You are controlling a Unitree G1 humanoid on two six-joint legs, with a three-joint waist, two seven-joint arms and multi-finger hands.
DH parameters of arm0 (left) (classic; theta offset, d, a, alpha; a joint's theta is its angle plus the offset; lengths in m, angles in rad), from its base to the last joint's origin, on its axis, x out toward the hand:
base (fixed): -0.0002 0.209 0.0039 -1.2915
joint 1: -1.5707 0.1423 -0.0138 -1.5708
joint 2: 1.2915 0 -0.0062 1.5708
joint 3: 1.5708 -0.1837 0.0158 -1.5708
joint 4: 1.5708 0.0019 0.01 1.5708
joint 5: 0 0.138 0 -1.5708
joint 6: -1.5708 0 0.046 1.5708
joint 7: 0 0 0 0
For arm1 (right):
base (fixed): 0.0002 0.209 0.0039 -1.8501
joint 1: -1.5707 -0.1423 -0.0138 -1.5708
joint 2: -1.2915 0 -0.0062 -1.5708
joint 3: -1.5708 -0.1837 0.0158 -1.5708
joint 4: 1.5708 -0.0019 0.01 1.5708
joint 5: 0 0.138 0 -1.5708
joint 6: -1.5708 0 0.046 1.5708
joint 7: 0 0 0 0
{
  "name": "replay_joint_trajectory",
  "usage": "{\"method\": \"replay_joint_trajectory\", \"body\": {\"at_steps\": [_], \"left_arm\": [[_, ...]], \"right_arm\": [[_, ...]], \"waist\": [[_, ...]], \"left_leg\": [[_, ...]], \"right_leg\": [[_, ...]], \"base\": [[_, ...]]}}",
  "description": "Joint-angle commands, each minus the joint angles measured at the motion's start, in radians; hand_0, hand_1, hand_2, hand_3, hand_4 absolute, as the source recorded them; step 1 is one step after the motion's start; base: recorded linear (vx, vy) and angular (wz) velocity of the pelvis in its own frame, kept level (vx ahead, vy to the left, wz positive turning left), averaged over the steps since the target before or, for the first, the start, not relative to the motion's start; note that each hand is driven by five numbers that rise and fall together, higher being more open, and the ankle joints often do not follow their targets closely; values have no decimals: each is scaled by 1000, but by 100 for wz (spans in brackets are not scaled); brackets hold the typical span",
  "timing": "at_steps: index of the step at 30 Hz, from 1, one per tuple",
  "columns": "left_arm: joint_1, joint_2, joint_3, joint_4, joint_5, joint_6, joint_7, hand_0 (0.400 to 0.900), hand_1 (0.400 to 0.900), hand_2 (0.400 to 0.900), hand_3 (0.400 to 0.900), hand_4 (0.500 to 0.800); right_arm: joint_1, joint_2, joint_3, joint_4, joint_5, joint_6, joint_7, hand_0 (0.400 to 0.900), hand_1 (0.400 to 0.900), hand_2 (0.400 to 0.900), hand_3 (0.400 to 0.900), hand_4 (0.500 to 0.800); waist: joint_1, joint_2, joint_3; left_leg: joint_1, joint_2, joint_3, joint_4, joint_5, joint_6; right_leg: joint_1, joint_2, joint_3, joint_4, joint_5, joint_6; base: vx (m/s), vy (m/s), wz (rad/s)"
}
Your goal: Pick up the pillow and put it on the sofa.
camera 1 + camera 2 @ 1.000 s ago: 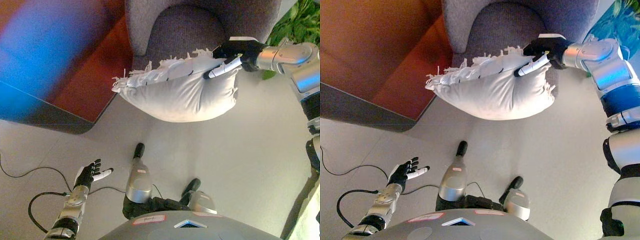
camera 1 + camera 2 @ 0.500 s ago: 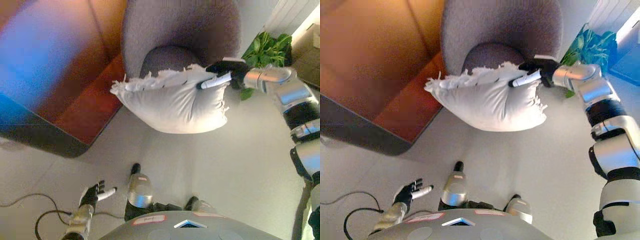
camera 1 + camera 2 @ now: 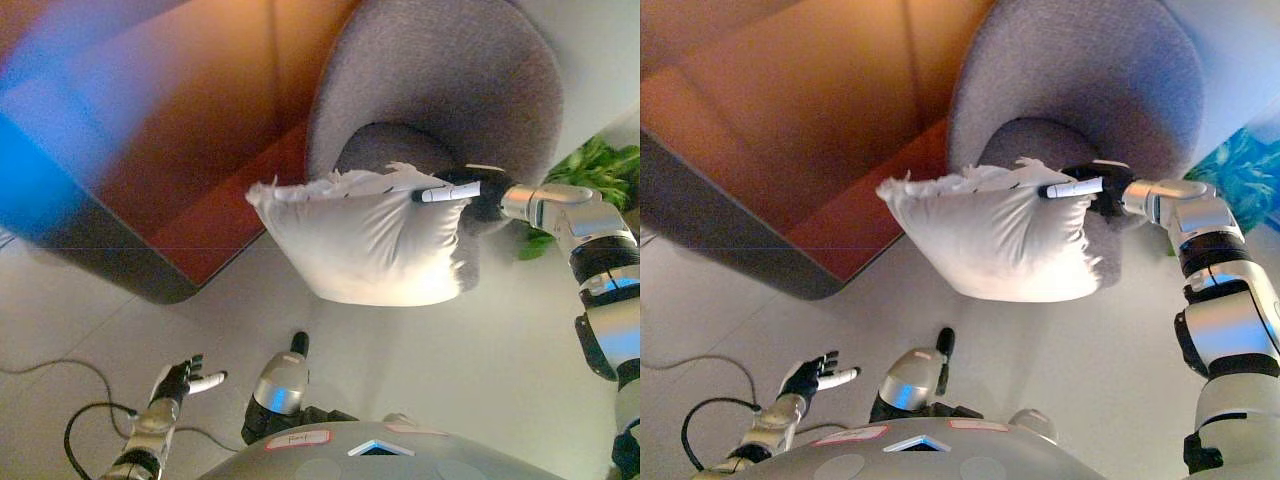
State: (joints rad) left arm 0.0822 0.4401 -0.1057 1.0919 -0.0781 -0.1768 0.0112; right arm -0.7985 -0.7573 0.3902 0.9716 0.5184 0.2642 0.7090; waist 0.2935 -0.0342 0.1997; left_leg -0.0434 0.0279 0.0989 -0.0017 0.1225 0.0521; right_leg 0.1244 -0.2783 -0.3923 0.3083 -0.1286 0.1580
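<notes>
Right hand [image 3: 468, 192] pinches the top right edge of the white fringed pillow [image 3: 370, 245], fingers closed on the fabric, one white-tipped finger lying along the upper seam. Pillow hangs below and left of the hand, clear of the floor [image 3: 500, 360], in front of the grey sofa [image 3: 450, 90] seat. Left hand [image 3: 178, 380] low at lower left, fingers spread and relaxed, holding nothing. Brown table [image 3: 170, 170] stands left of the sofa.

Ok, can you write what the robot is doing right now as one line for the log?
right robot hand: gripping white pillow by top edge | pillow: held up before grey sofa, not set down | left robot hand: open, idle
</notes>
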Motion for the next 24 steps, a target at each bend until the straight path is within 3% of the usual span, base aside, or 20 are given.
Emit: {"method": "replay_joint_trajectory", "body": {"at_steps": [1, 2, 4, 8, 13, 20, 22, 23, 24], "left_arm": [[-35, 87, -75, 11, -31, -26, 24, 900, 900, 900, 900, 800], [-39, 101, -64, 4, -46, -17, 28, 900, 900, 900, 900, 800], [-38, 114, -45, -8, -71, 0, 37, 900, 900, 900, 900, 800], [21, 107, 4, 15, -41, -23, 78, 900, 900, 900, 900, 800], [66, 99, 28, 33, -36, -61, 77, 900, 900, 900, 900, 800], [81, 91, 33, 22, -52, -115, 62, 900, 900, 900, 900, 800], [76, 103, 31, 22, -80, -120, 54, 900, 900, 900, 900, 800], [73, 101, 33, 19, -85, -124, 55, 900, 900, 900, 900, 800], [72, 100, 31, 16, -93, -127, 57, 900, 900, 900, 900, 800]], "right_arm": [[-232, -157, -146, 70, 175, -84, -23, 400, 400, 400, 400, 500], [-251, -163, -142, 89, 178, -89, -42, 400, 400, 400, 400, 500], [-294, -168, -132, 110, 207, -83, -88, 400, 400, 400, 400, 500], [-262, -228, -179, 171, 259, -62, -159, 400, 400, 400, 400, 500], [-268, -280, -191, 240, 212, -31, -155, 400, 400, 400, 400, 500], [-316, -291, -181, 259, 180, -50, -202, 400, 400, 400, 400, 500], [-333, -304, -171, 278, 104, -67, -319, 400, 400, 400, 400, 500], [-340, -311, -168, 284, 89, -68, -372, 900, 900, 900, 900, 800], [-349, -321, -162, 287, 64, -51, -389, 900, 900, 900, 900, 800]], "waist": [[-29, -30, -93], [-34, -33, -82], [-32, -35, -64], [-12, -44, -60], [19, -37, -55], [29, 33, -3], [28, 63, 11], [27, 75, 17], [26, 87, 22]], "left_leg": [[23, 46, -48, -58, -25, -128], [24, 59, -63, -63, -41, -137], [15, 81, -72, -67, -65, -140], [-27, 109, -118, -33, -57, -143], [-56, 155, -143, -64, -1, -189], [-114, 215, -188, -17, 30, -231], [-125, 216, -199, -14, 36, -234], [-128, 214, -205, -15, 37, -234], [-130, 210, -212, -17, 37, -233]], "right_leg": [[-137, -29, 41, -257, 331, 27], [-180, -58, 53, -291, 389, 44], [-216, -67, 61, -307, 408, 56], [-150, -20, 87, -305, 315, 47], [-89, 47, 71, -331, 225, 36], [-132, 44, 49, -242, 151, -3], [-151, 40, 41, -211, 136, -9], [-160, 39, 39, -199, 129, -11], [-171, 37, 38, -184, 122, -13]], "base": [[101, -466, 70], [82, -510, 59], [26, -354, 26], [215, -325, 43], [122, -211, 16], [20, -106, 12], [-29, -57, 13], [-57, -31, 14], [-64, -18, 15]]}}
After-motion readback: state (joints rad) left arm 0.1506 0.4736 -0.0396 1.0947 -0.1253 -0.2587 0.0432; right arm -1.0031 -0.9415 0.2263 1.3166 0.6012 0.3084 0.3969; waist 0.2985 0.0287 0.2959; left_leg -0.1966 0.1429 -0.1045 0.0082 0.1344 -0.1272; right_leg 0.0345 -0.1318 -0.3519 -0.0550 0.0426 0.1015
